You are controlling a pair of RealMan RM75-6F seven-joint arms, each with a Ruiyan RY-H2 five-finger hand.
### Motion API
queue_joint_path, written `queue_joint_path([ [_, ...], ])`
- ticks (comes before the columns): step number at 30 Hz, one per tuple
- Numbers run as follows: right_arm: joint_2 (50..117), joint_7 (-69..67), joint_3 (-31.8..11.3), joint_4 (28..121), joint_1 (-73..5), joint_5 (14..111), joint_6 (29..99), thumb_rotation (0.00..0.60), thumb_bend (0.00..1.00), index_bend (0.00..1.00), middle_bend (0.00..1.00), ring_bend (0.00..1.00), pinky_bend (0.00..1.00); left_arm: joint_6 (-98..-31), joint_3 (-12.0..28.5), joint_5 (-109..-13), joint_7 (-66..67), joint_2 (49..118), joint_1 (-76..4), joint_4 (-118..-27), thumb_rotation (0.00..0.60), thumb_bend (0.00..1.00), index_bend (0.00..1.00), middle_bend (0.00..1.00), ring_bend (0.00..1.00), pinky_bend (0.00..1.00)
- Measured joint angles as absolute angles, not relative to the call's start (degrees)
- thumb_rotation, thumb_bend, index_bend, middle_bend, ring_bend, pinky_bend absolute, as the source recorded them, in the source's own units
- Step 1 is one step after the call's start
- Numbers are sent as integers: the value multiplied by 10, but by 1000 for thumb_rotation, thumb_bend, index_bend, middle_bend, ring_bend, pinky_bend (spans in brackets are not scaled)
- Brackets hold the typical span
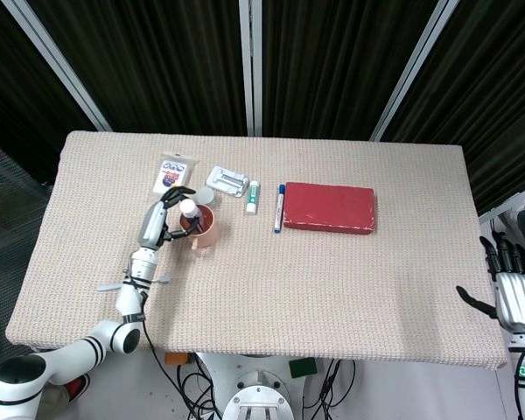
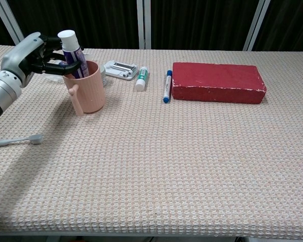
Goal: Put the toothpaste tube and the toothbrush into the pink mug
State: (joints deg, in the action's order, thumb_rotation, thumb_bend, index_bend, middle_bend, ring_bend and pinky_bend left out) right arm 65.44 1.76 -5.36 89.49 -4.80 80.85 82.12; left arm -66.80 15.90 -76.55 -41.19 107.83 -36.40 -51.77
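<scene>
from the head view, the left hand [image 1: 164,219] gripped the toothpaste tube [image 1: 189,213] cap-up inside the pink mug [image 1: 201,229], probably steadying it until it settled, while the toothbrush [image 1: 114,285] lay on the table [image 1: 332,280] nearer the robot than the mug and the right hand [image 1: 514,296], fingers apart, held nothing well beyond it. in the chest view, the mug [image 2: 87,91] stood upright holding only the tube [image 2: 70,53], the left hand's fingers [image 2: 65,64] wrapped around it just above the rim, and the toothbrush [image 2: 17,141] rested flat in front of the mug, not yet inside.

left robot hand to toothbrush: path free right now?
Probably not yet: the left robot hand is holding the toothpaste tube in the mug. Once released, the toothbrush lies unobstructed near that arm.
</scene>
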Motion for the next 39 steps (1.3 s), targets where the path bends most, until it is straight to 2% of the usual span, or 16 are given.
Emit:
queue_joint_path([
  [8, 660, 8, -57, 888, -48, 814, 832, 496, 478, 0, 0, 0, 0, -680, 145, -790, -432, 1080, -363, -499, 600, 287, 227, 224, 134, 223],
  [11, 663, 2, -58, 882, -48, 822, 838, 497, 478, 0, 0, 0, 0, -688, 140, -800, -445, 1083, -363, -488, 600, 282, 183, 222, 134, 223],
  [16, 663, 2, -58, 881, -47, 824, 841, 496, 477, 0, 0, 0, 0, -700, 141, -802, -454, 1084, -362, -486, 596, 261, 176, 222, 134, 223],
  [23, 661, 3, -57, 883, -46, 825, 843, 497, 477, 0, 0, 0, 0, -732, 155, -801, -442, 1062, -356, -521, 464, 203, 167, 204, 134, 220],
  [28, 661, 2, -58, 884, -45, 826, 846, 496, 477, 0, 0, 0, 0, -744, 166, -794, -423, 1018, -343, -588, 430, 172, 171, 171, 123, 221],
  [30, 657, 2, -60, 888, -45, 828, 850, 497, 477, 0, 0, 0, 0, -744, 166, -792, -408, 991, -335, -620, 430, 172, 210, 152, 114, 222],
  [33, 647, -1, -63, 901, -44, 831, 857, 496, 475, 0, 0, 0, 0, -735, 155, -788, -365, 933, -317, -669, 430, 172, 278, 136, 112, 223],
  [39, 630, -10, -66, 920, -40, 837, 869, 497, 466, 0, 0, 0, 0, -691, 85, -785, -226, 827, -277, -735, 432, 173, 278, 129, 107, 222],
])
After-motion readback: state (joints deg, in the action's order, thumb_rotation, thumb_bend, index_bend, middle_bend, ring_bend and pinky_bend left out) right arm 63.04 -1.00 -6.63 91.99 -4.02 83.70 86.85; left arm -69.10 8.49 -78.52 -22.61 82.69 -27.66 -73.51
